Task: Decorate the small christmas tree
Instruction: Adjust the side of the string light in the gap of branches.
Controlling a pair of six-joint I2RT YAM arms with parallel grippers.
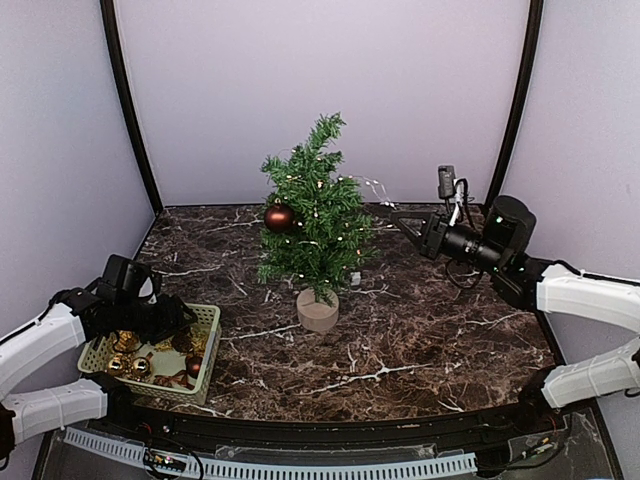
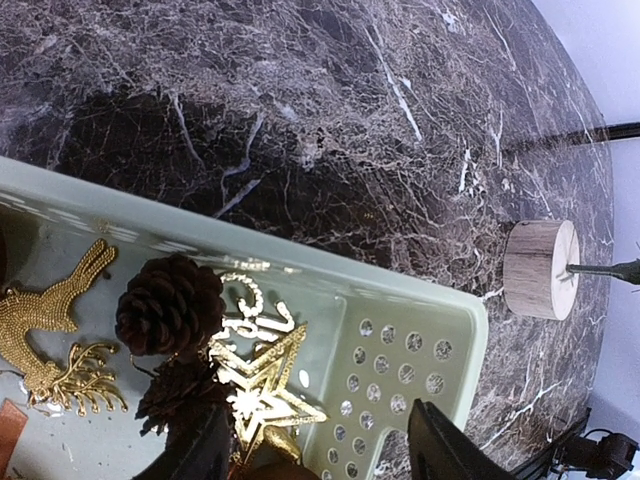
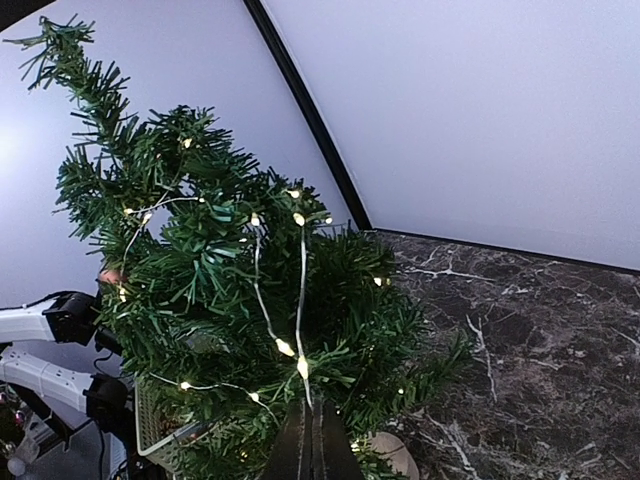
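Recorded small christmas tree (image 1: 312, 215) upright mid-way on dark marble table (image 1: 420, 330), tan round base (image 1: 318, 311), string lights (image 1: 292, 178) lit, dark red bauble (image 1: 279, 217) hanging at its left. Noted left gripper (image 1: 185, 320) low over pale green basket (image 1: 209, 350) of gold ornaments (image 1: 127, 343); right gripper (image 1: 398, 216) raised, closed to a point, just right of the tree.

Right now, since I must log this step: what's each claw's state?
Left claw: open above the basket, holding nothing.
Right claw: closed at the small christmas tree; whether it pinches the light string cannot be told.

Bright, even light, soft shadows, sharp
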